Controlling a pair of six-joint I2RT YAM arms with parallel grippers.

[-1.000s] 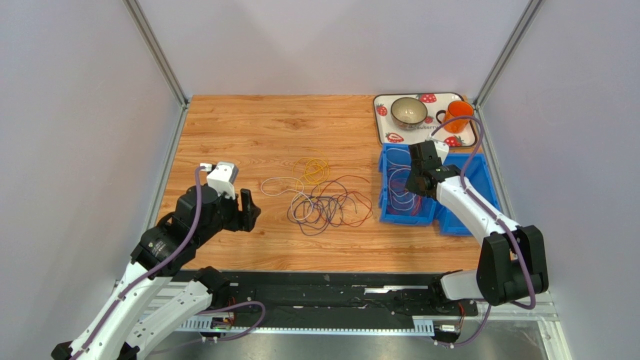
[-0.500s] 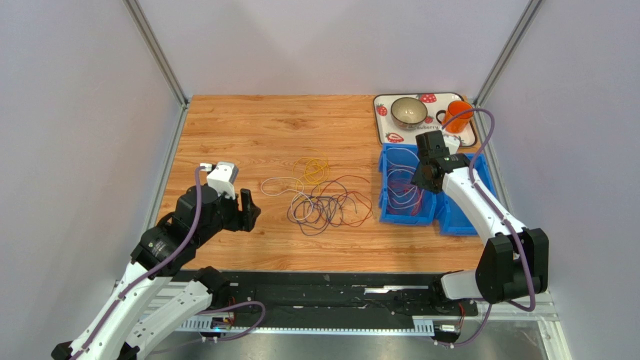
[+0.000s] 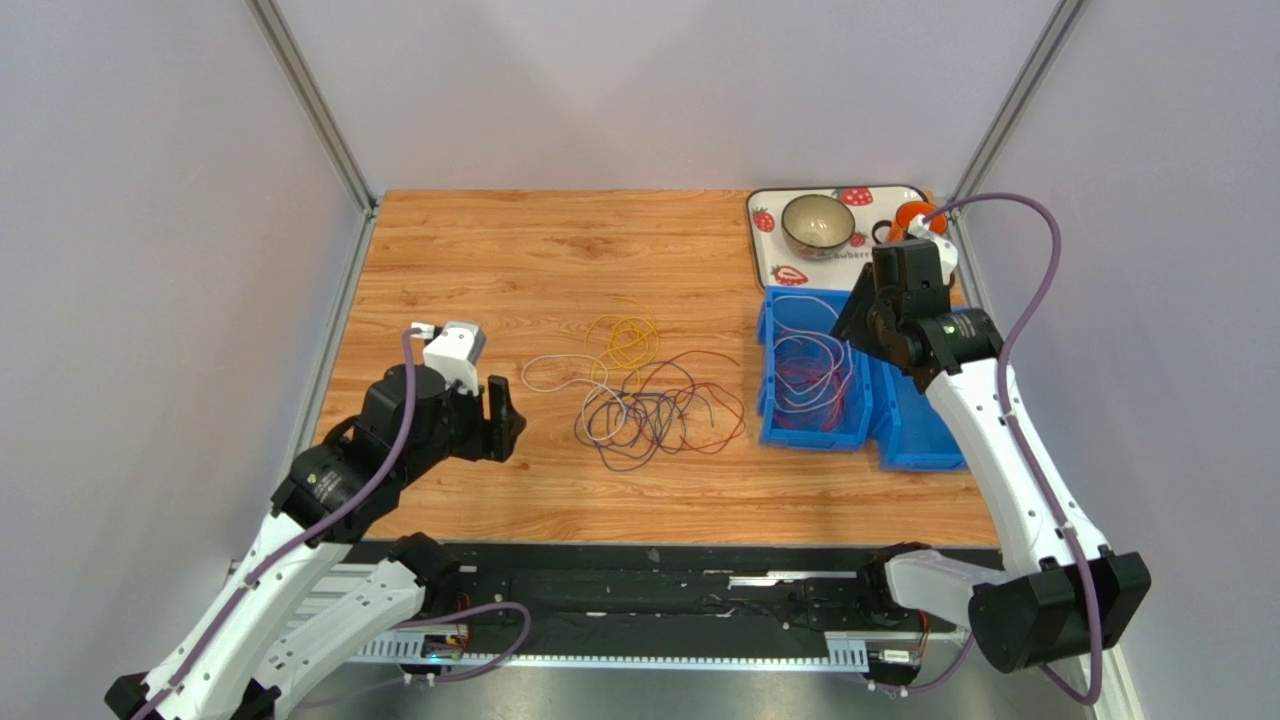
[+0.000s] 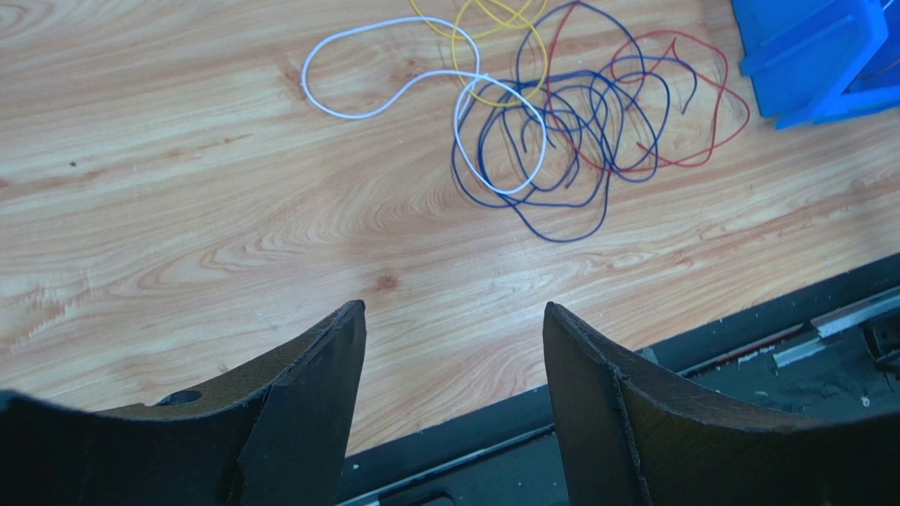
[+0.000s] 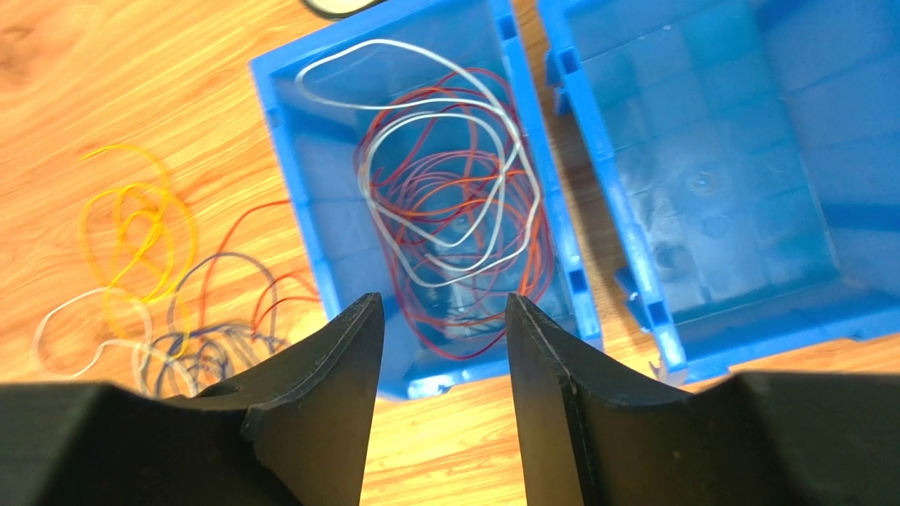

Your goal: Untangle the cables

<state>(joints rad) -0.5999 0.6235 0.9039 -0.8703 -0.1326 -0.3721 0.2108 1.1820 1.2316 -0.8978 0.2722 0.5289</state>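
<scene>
L hand (image 4: pixel 454 316) wide, empty, over desk (image 4: pixel 158 211) nr loose cables (image 4: pixel 549 116). R hand (image 5: pixel 444 306) part open, empty, above blue bin (image 5: pixel 277 158) w/ red & white cables (image 5: pixel 444 190), right edge.

I see white, yellow, red and dark blue cables (image 3: pixel 646 398) on the wood-grain table (image 3: pixel 496 255), red and white ones in a blue bin (image 3: pixel 812 438), a strawberry-print tray (image 3: pixel 781 275), an orange cup (image 3: pixel 906 219).
</scene>
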